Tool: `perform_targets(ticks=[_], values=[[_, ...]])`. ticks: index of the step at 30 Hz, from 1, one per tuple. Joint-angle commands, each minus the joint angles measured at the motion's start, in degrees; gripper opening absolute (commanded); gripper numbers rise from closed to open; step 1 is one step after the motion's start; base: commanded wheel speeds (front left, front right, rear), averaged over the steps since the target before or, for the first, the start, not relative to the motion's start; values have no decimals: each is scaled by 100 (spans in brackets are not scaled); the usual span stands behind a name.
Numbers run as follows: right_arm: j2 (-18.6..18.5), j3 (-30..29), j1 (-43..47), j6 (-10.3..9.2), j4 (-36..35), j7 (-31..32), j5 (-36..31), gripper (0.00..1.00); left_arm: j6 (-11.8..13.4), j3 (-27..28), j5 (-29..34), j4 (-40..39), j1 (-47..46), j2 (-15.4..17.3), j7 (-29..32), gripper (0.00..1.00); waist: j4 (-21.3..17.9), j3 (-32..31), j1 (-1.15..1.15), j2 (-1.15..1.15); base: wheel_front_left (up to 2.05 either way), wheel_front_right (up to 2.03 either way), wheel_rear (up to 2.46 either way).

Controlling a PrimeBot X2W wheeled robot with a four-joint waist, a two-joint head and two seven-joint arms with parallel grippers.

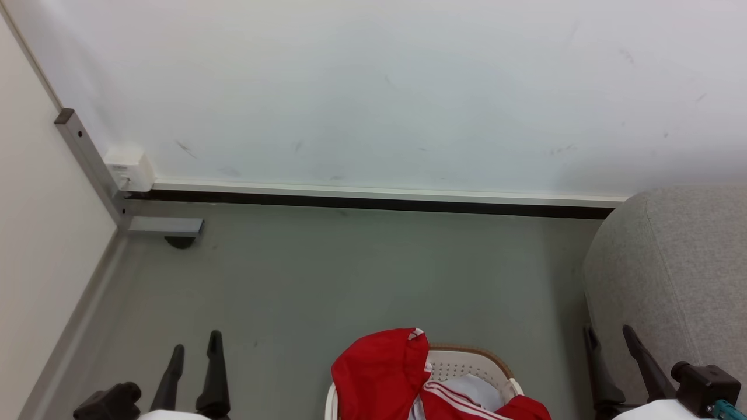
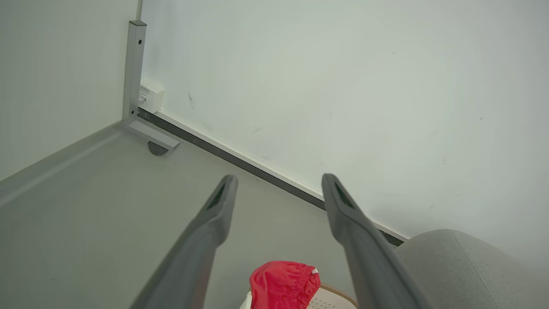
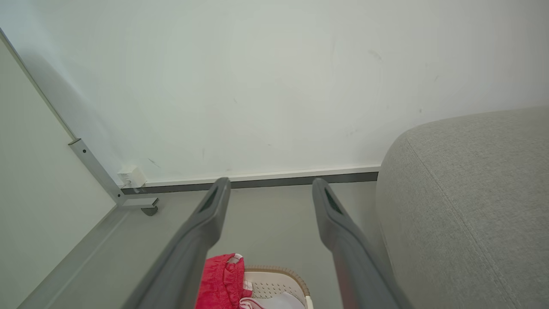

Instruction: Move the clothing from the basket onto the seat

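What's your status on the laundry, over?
Left gripper open, empty. Right gripper open, empty. Clothing in basket, none on visible seat. Nothing blocking the way.

Red clothing (image 1: 382, 373) with white stripes, heaped in the white, brown-rimmed basket (image 1: 474, 352) and draped over its left wall. Grey fabric seat (image 1: 671, 262) at right, near the basket.

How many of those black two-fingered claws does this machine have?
2. The left gripper is at the head view's lower left, the right gripper at its lower right beside the sofa.

Red clothing (image 1: 382, 373) in basket (image 1: 467, 366) near seat (image 1: 671, 262)
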Motion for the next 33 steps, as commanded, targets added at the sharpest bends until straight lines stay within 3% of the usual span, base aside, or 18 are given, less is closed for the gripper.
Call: perform_targets(ticks=[1, 33], values=[[-38, 6, -65, -7, -11, -63, -156, 100, 18, 0, 193, -50, 12, 62, -69, 100, 4, -1, 0, 0, 0, 0, 0], [94, -188, 98, -10, 159, -476, -1531, 100, 19, -43, 1820, 36, 212, 86, -482, 100, 16, -55, 0, 0, 0, 0, 0]])
